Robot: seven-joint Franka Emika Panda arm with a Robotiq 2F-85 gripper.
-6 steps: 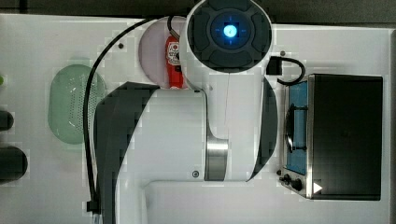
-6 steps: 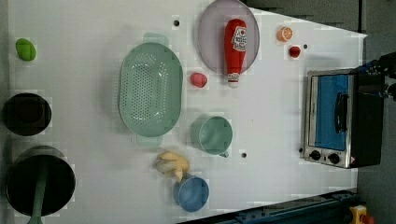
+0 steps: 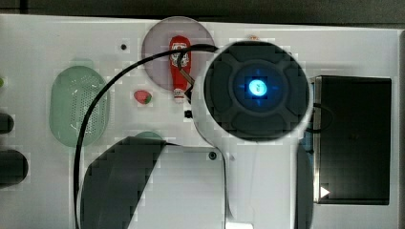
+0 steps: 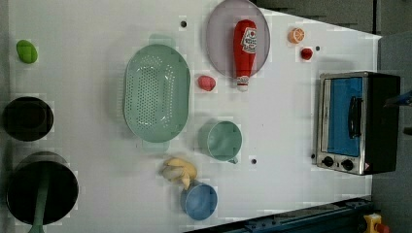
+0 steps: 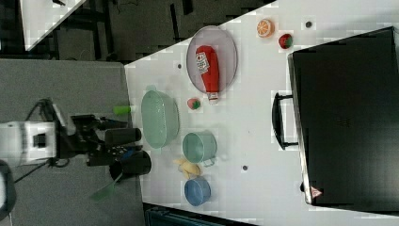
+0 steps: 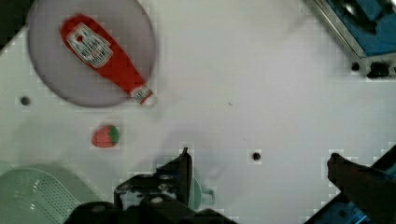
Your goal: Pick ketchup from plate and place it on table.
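The ketchup lies flat on the plate, with its white cap over the plate's rim toward the left view's bottom. The bottle carries a white label with red and dark print; the wording is too small to read. No other writing is legible.

Left to right in the left view:
- A green fruit toy, a black pot and a larger black pot stand along the left edge of the desk.
- The green basket lies near the middle.
- A red strawberry toy sits between the basket and the plate, just beside the ketchup cap.
- A teal cup, a banana toy and a blue bowl lie lower.
- An orange slice toy and a second red toy lie to the right of the plate.
- The toaster oven stands at the right edge.

The gripper hangs above the desk, well apart from the ketchup, with its fingers spread wide and empty. Bare desk surface lies between the plate and the toaster oven. Nothing rests on top of the ketchup.
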